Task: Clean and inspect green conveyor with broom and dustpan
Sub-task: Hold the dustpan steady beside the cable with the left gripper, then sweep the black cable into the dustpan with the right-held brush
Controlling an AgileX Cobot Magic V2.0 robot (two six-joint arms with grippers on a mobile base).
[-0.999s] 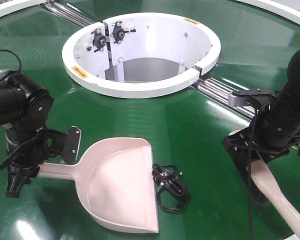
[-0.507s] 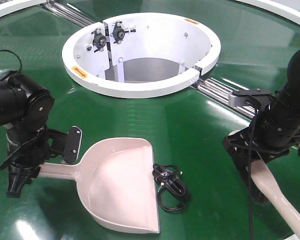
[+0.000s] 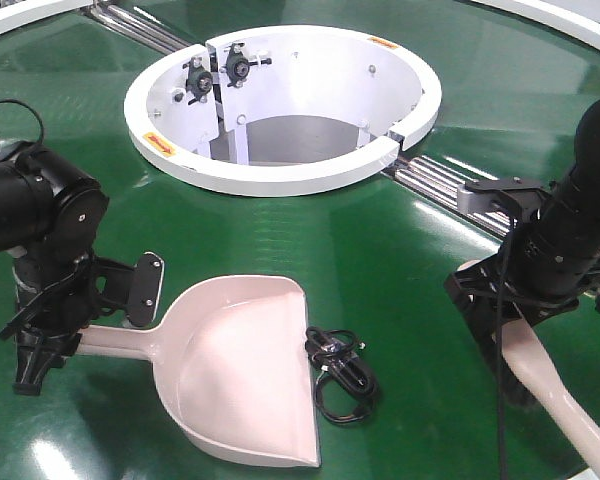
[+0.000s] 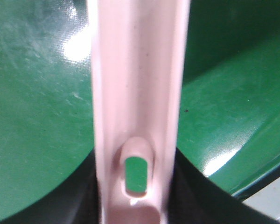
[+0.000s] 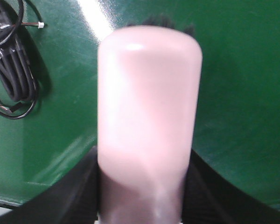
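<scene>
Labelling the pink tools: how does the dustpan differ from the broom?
The dustpan is a wide open scoop; the broom is narrow and long. The left gripper holds the dustpan's handle, the right gripper the broom. The dustpan's mouth lies beside the black cable; the broom lies apart from it. Both are pale pink plastic.

White patches of light glare (image 4: 77, 44) lie on the glossy dark green belt surface (image 3: 310, 230) that fills every view. A white curved border (image 3: 570, 17) crosses the front view's upper corners. Past the green edge, a pale grey patch (image 4: 270, 207) shows in the left wrist view, too blurred to identify.
</scene>
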